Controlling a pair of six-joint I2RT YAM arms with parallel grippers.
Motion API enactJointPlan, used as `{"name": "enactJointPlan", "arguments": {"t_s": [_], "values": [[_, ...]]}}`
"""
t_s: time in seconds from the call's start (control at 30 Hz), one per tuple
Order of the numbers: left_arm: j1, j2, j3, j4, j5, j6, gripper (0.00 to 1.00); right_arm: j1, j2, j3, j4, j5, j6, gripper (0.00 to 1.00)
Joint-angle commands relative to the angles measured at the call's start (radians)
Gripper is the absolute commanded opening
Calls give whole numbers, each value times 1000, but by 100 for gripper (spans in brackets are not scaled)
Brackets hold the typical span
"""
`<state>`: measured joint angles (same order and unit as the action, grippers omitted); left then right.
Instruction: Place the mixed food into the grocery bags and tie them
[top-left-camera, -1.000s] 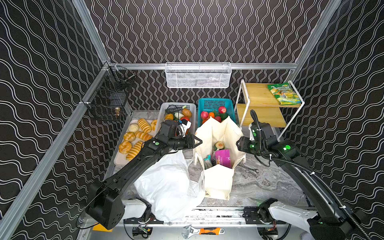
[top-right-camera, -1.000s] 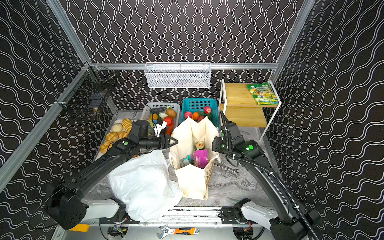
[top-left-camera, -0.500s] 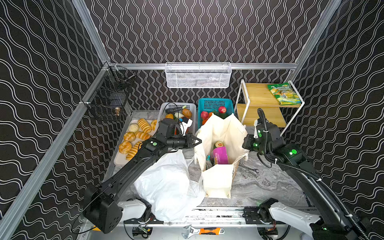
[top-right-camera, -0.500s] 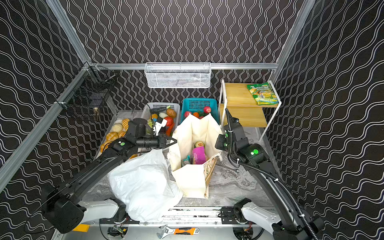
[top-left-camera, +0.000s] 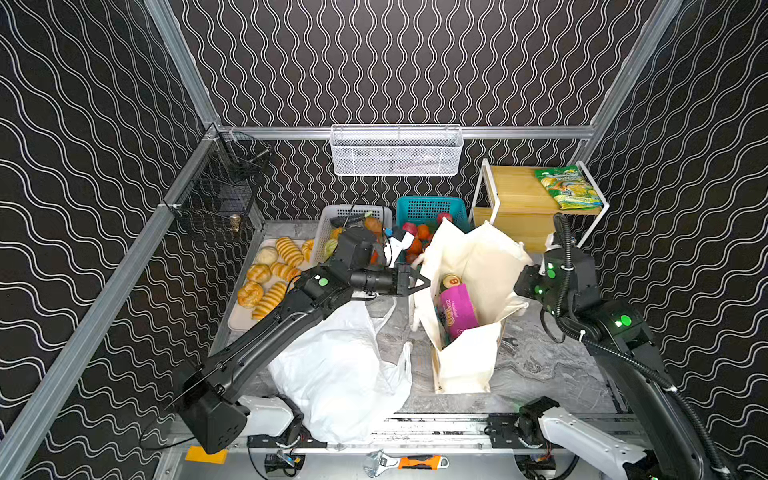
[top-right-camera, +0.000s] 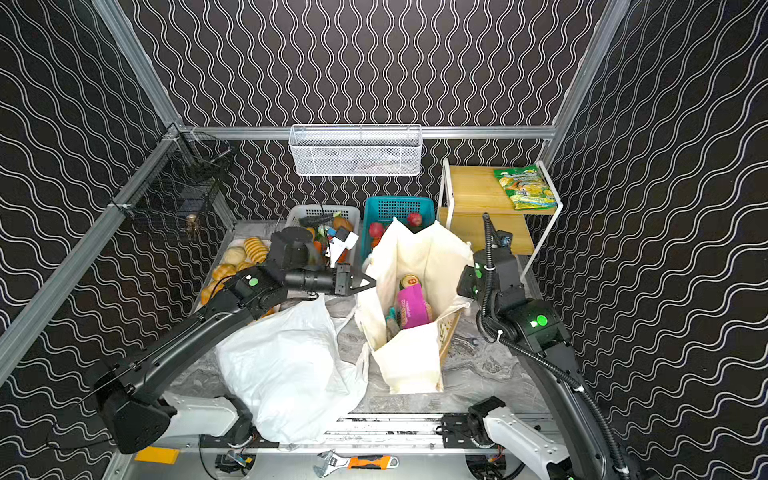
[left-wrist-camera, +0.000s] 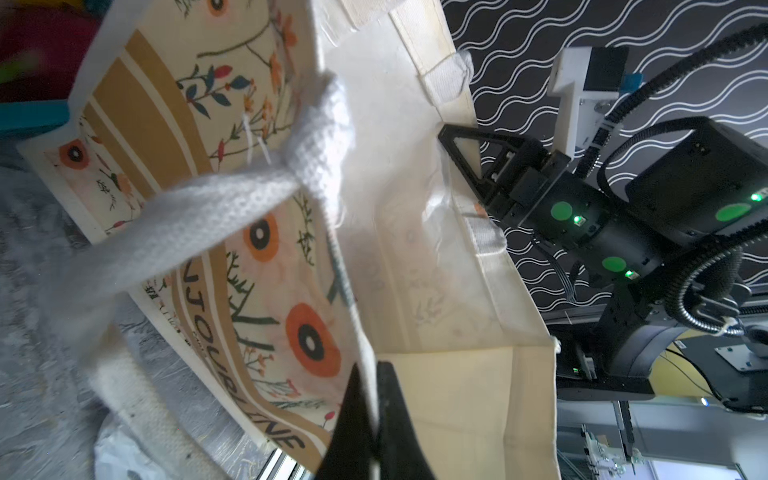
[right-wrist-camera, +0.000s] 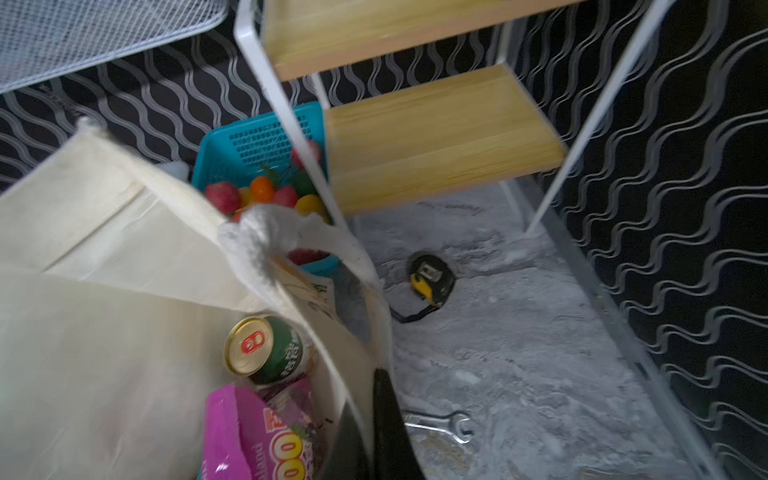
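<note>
Item: canvas tote (top-left-camera: 465, 361), upright beside the white carrier bag (top-left-camera: 340, 374), holding green can (right-wrist-camera: 259, 351) and purple packet (top-left-camera: 457, 309). Left gripper (left-wrist-camera: 372, 415) and right gripper (right-wrist-camera: 376, 419) each clamped on opposite rims. Handling: draw rims together evenly, lifting little, lest it tip.

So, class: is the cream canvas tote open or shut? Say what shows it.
Open. The tote stands with its mouth spread in both top views; the green can and purple packet show inside.

Top pair overhead; wrists close, sharing tote (left-wrist-camera: 415, 257)
</note>
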<state>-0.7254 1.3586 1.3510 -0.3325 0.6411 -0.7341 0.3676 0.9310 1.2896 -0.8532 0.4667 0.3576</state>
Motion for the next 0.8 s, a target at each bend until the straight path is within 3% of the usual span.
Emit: {"name": "enactJointPlan", "arguments": {"t_s": [0.0, 0.27, 0.6, 0.77], "values": [[-50, 28, 41, 130, -27, -26, 0, -60, -33, -23, 184, 147, -92, 0], [-191, 167, 155, 184, -92, -50, 0, -304, -58, -83, 312, 103, -202, 0], [-315, 383, 377, 147, -141, -24, 0, -740, 2, -89, 420, -227, -204, 0], [-357, 495, 507, 114, -151, -6, 0, -874, 55, -72, 453, -329, -183, 0]]}}
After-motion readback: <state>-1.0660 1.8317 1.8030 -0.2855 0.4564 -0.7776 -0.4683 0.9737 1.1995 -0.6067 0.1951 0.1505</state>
